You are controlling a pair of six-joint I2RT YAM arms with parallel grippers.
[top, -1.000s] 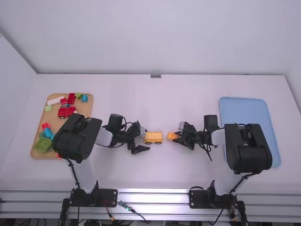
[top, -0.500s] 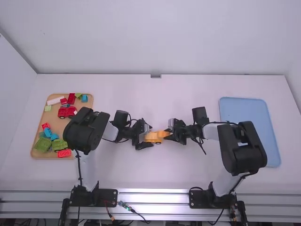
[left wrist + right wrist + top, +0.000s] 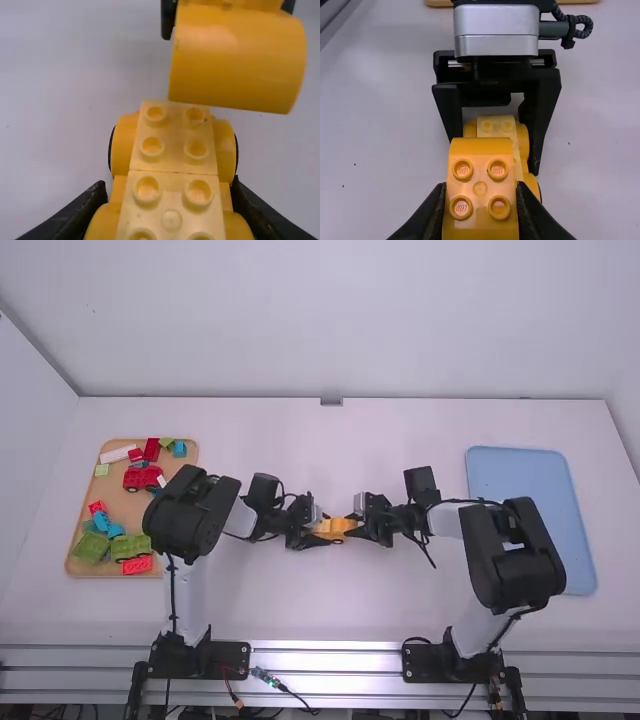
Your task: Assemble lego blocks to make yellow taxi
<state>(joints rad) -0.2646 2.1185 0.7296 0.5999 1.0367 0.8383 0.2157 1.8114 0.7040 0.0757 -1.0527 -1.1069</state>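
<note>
High view: The left gripper (image 3: 320,529) and the right gripper (image 3: 358,525) face each other above the middle of the bench (image 3: 350,605). Between them are a yellow car base (image 3: 329,534), at the left gripper, and a yellow-orange rounded block (image 3: 347,523), at the right gripper. On the left side of the bench, a wooden tray (image 3: 128,502) bears a red toy car (image 3: 143,477), green blocks (image 3: 90,546) and other coloured blocks. On the right side lies a blue tray (image 3: 520,475), partly behind the right arm.

Left wrist view: The jaws of the left gripper (image 3: 169,187) are closed on the sides of the car base, one on each side. Pale studs run along its top. The rounded block is just beside the base's far end, its curved face showing.

Right wrist view: The jaws of the right gripper (image 3: 480,191) grip the rounded block by its sides. Its studded face shows four studs. The block hides part of the car base; whether the two touch cannot be told.
</note>
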